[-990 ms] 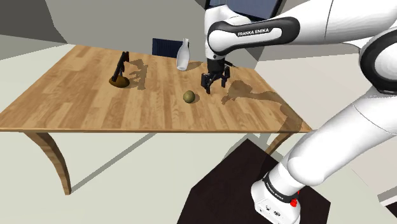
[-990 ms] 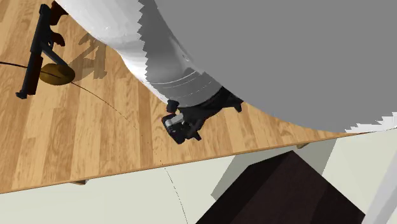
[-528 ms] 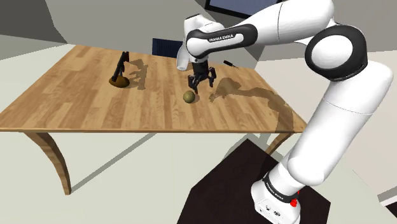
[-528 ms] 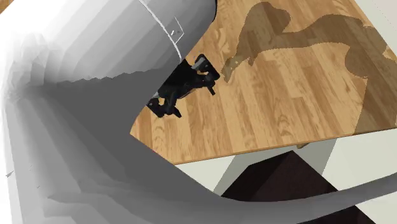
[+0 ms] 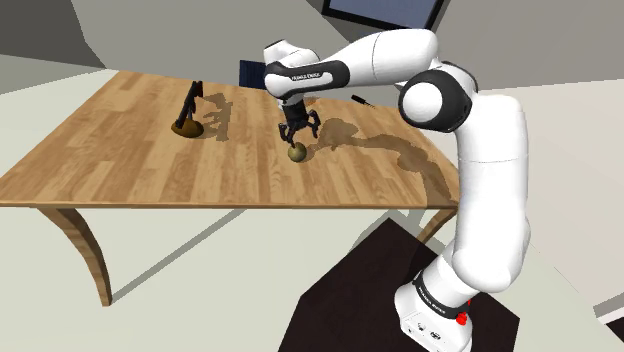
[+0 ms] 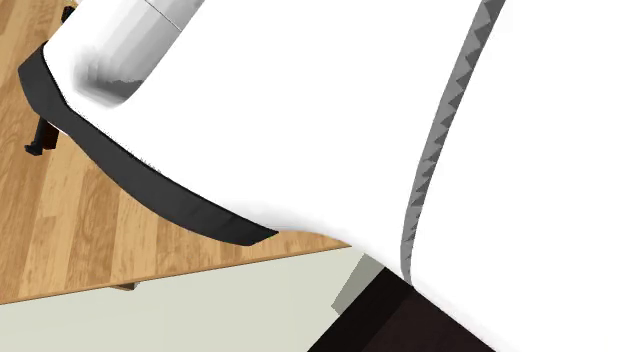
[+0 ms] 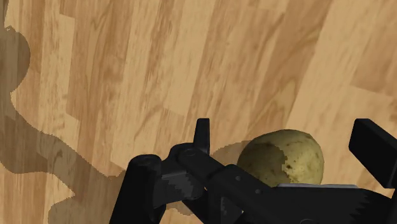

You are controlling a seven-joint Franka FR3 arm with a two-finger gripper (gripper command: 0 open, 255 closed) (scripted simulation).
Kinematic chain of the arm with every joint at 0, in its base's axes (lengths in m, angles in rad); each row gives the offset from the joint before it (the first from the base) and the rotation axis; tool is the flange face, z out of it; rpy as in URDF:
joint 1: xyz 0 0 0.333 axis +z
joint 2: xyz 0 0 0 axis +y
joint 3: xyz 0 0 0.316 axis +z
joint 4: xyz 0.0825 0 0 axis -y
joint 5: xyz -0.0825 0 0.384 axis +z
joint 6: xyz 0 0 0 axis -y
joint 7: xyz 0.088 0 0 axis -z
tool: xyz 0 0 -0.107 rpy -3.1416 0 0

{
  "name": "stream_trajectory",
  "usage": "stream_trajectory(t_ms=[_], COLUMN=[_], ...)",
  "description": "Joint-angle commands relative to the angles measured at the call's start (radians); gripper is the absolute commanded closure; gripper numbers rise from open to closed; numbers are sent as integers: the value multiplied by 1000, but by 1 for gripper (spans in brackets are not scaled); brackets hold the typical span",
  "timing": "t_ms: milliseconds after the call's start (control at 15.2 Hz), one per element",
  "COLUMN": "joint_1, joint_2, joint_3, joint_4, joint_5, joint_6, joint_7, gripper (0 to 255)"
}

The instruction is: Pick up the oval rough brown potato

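A rounded, olive-brown speckled potato [image 5: 297, 152] lies on the wooden table [image 5: 150, 150], near its middle. My black gripper [image 5: 298, 130] hangs just above it, pointing down, fingers open. In the wrist view the potato [image 7: 282, 158] sits between the two spread fingers [image 7: 202, 135], closer to the fingertips than the gripper's palm. Neither finger touches it, and the gripper [image 7: 284, 127] holds nothing. The arm's white link covers most of the second exterior view.
A black tool on a brown base [image 5: 187, 112] stands farther along the table toward the shoulder view's left, also seen as a black tool [image 6: 40, 140]. A dark blue object [image 5: 250, 72] sits at the table's far edge. The dark stand [image 5: 400, 290] is at lower right.
The arm swung toward the shoulder view's left, carrying the gripper from beside the potato to directly over it and lower. The fingers stayed open. The potato has not moved.
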Motion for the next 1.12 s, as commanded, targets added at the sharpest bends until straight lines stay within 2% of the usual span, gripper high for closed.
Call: stream_trajectory(t_ms=[0, 132, 198, 792, 858, 1056], joint_1=[8, 14, 15, 12, 12, 11], joint_2=[106, 238, 251, 287, 286, 288], joint_3=[-12, -27, -29, -28, -28, -28], joint_4=[132, 311, 330, 292, 289, 293], joint_5=[-8, -14, -14, -15, -15, -15], joint_6=[-47, -114, -121, -50, -49, -50], joint_7=[9, 5, 4, 25, 25, 25], gripper=[0, 0, 0, 0, 255, 255])
